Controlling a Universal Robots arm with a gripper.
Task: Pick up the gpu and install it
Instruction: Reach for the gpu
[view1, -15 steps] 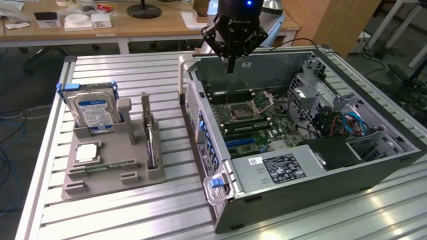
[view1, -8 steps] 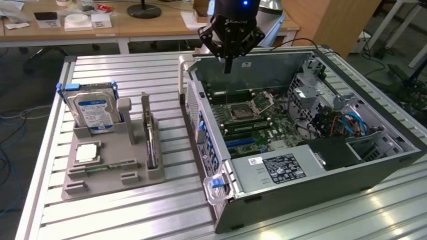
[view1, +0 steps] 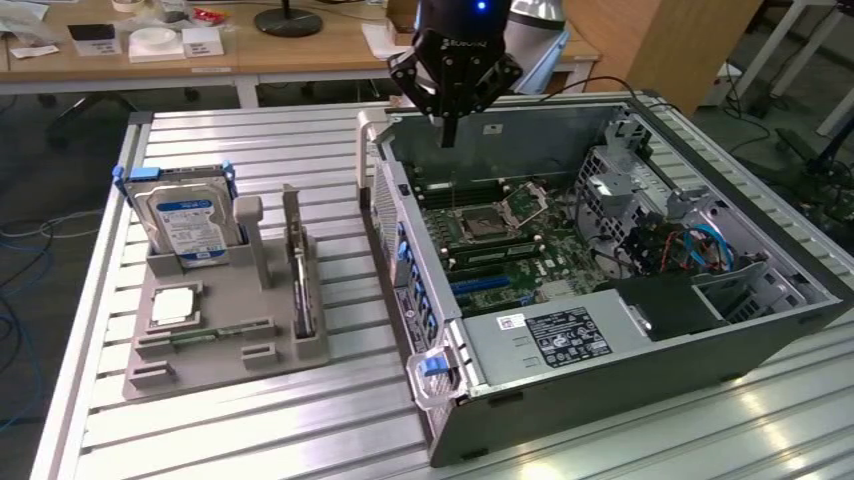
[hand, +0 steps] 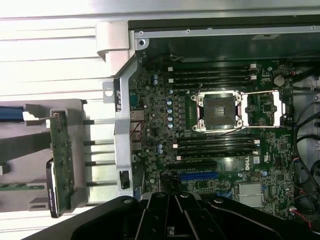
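The gpu (view1: 302, 282) stands on edge in a slot of the grey holder tray (view1: 214, 365) on the exterior view's left; from the wrist camera the gpu (hand: 61, 160) shows its green board and a dark edge. My gripper (view1: 450, 135) hangs above the open computer case (view1: 641, 370), well apart from the gpu. Its dark fingers are shut together with nothing between them. Seen from the wrist, the gripper (hand: 175, 220) hovers over the motherboard (hand: 220, 145), near a blue expansion slot (hand: 199, 176).
A silver hard drive (view1: 191, 225) with a blue-white label stands upright at the tray's far end. A small chip (view1: 174, 305) and a narrow green memory stick (view1: 200, 337) lie on the tray. Cables (view1: 687, 250) fill the case's right side. Ribbed aluminium table (view1: 240, 440).
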